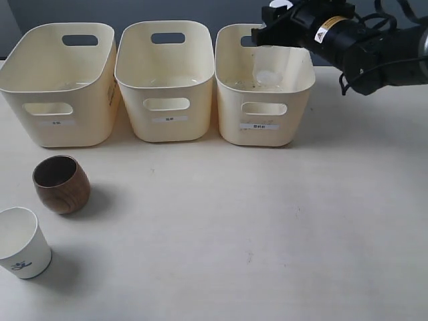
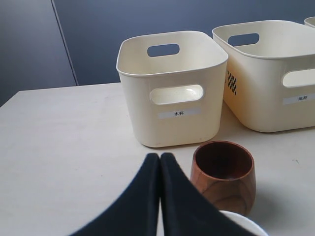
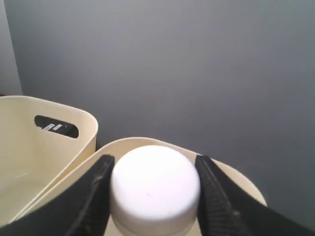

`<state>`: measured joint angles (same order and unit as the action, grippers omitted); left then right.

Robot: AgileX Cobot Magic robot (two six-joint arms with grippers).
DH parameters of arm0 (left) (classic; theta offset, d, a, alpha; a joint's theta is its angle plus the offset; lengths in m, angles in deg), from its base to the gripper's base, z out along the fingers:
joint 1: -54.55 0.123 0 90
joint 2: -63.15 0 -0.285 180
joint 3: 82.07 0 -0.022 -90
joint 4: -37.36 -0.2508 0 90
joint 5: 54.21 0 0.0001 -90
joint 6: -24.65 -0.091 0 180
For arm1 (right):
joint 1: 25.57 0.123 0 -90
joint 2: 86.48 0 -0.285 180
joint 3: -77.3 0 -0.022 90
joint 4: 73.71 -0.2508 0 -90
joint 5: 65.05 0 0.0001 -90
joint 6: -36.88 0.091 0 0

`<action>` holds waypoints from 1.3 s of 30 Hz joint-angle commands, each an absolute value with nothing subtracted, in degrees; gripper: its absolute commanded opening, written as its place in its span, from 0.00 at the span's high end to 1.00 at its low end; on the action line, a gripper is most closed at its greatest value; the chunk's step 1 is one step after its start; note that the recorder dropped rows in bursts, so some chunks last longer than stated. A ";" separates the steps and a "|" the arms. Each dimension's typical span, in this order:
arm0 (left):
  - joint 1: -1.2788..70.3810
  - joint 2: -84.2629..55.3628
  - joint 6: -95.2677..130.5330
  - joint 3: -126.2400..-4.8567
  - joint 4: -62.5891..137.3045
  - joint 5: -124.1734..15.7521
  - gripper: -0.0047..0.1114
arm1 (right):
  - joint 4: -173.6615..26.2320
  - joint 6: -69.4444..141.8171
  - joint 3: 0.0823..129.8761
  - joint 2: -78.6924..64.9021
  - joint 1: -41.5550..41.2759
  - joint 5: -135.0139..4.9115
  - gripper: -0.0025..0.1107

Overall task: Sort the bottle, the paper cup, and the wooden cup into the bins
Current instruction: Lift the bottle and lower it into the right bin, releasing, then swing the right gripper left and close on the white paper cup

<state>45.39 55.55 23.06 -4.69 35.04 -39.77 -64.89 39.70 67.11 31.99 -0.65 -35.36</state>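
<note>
The clear bottle's white cap [image 3: 155, 189] sits between the fingers of my right gripper [image 3: 153, 162], which is shut on it. That gripper [image 1: 259, 35] hangs over the far rim of the right bin [image 1: 264, 107], and the bottle's clear body [image 1: 269, 77] shows only faintly inside. The wooden cup [image 1: 61, 184] stands upright on the table at the front left. The paper cup [image 1: 23, 242] stands just in front of it. My left gripper [image 2: 160, 157] is shut on nothing, well above the table. It is out of the exterior view.
Three cream bins stand in a row at the back: the left bin [image 1: 63, 100], the middle bin [image 1: 166, 110] and the right one. A dark wall rises behind them. The paper cup's rim [image 2: 243, 222] shows at the edge of the left wrist view.
</note>
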 commanded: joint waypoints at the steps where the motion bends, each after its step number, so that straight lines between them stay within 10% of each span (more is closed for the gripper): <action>1: 45.23 55.36 23.15 -4.86 34.99 -40.54 0.96 | -65.22 39.69 67.97 34.81 -0.95 -34.19 0.98; 11: 45.23 55.36 23.15 -4.86 34.99 -40.54 0.96 | -65.22 40.46 67.97 39.53 -0.95 -36.14 0.97; 18: 45.23 55.36 23.15 -4.86 34.99 -40.54 0.96 | -65.22 40.46 67.97 40.85 -0.95 -37.46 0.55; 39: 45.23 55.36 23.15 -4.86 34.99 -40.54 0.96 | -42.51 41.53 67.97 20.53 7.67 -46.99 0.53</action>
